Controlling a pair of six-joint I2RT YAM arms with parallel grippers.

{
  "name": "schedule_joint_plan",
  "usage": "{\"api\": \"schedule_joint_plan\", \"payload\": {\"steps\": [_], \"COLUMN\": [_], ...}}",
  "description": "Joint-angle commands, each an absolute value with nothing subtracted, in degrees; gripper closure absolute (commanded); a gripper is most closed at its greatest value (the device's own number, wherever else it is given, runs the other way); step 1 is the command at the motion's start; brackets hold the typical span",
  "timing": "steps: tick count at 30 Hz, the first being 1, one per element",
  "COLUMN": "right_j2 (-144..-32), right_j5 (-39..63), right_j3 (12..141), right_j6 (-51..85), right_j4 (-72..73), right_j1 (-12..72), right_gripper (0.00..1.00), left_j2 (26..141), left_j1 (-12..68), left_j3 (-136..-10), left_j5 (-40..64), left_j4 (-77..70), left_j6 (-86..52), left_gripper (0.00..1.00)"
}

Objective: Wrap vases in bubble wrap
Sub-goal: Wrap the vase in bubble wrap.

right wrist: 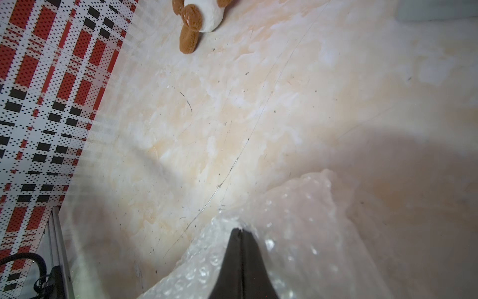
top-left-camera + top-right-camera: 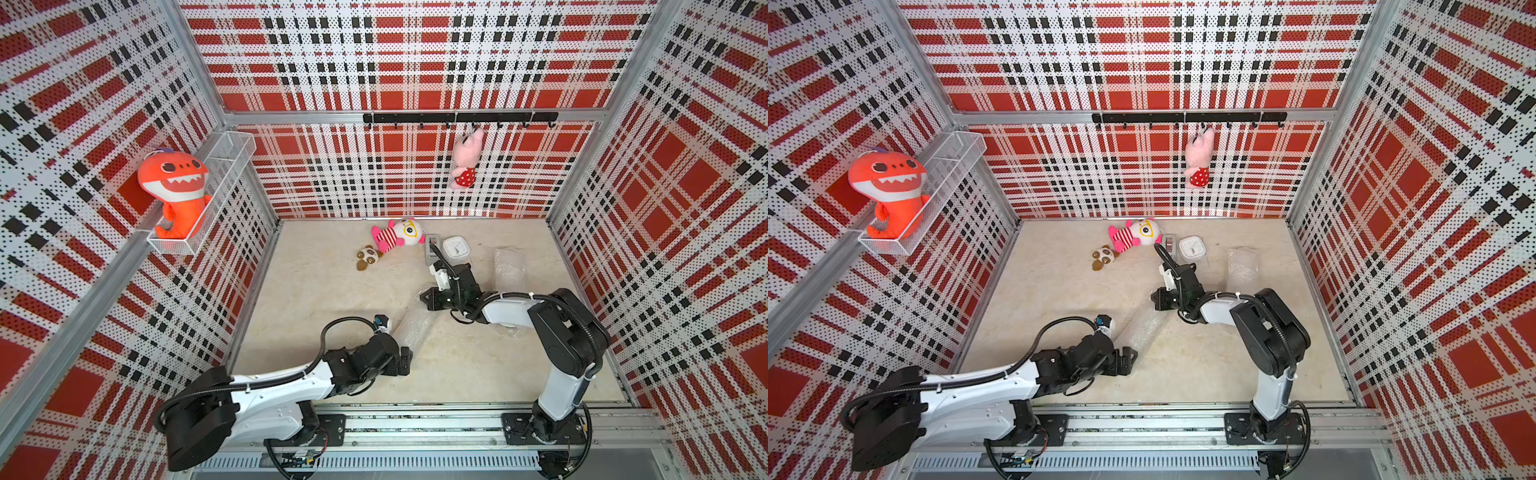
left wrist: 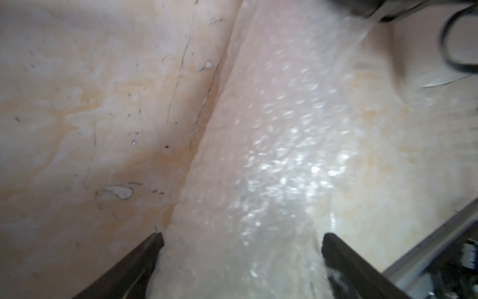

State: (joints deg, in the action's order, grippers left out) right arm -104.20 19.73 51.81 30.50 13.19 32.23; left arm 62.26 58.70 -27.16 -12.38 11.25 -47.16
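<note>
A long roll of bubble wrap (image 2: pixel 409 328) (image 2: pixel 1140 328) lies slantwise on the marble floor between my two grippers. My right gripper (image 2: pixel 424 298) (image 1: pixel 241 230) is shut on its far end, and the pinched wrap (image 1: pixel 297 220) rises round the closed fingers. My left gripper (image 2: pixel 405 359) (image 3: pixel 243 240) is open at the near end, one finger on each side of the wrap (image 3: pixel 271 145). A second sheet of bubble wrap (image 2: pixel 509 264) (image 2: pixel 1241 264) lies flat at the back right. No vases show; whether one is inside the roll I cannot tell.
A white square clock (image 2: pixel 455 248) and a grey block (image 2: pixel 432 247) stand at the back, beside a striped plush (image 2: pixel 399 235) and a brown-and-white plush (image 2: pixel 368 257) (image 1: pixel 199 18). An orange shark (image 2: pixel 178 191) sits in a wall basket. A pink plush (image 2: pixel 467 158) hangs from the hook rail.
</note>
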Motion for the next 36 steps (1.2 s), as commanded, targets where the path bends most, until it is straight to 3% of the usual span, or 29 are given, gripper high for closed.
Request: {"api": "schedule_joint_plan", "payload": {"steps": [1,11,24,32,36], "right_j2": [-106.48,-106.55,-106.44,-105.58,-104.82], "right_j5": [18.99,18.81,18.17,17.41,17.14], "right_j3": [51.06,51.27,51.55,50.84,50.27], "right_j6": [29.67,29.75,29.38,29.02,28.99], "right_j4": [8.27,8.29,9.32,10.81,12.19], "right_j1": [32.56,32.83,33.33,33.40,33.40], "right_gripper": [0.95,0.96,0.96,0.95,0.89], "left_j2": [58.27,64.91,82.30,84.07,84.29], "left_j1": [55.69,45.61,49.56,48.77,48.28], "left_j3": [-30.34,-34.47,-37.82,-33.99,-32.03], "left_j5": [-13.00,-5.18,-4.20,-4.67,-4.90], "left_j4": [12.33,6.32,1.78,0.66,0.74], "left_j6": [-43.74,-35.21,-26.91,-28.01,-29.01], "left_gripper": [0.02,0.02,0.02,0.00,0.06]}}
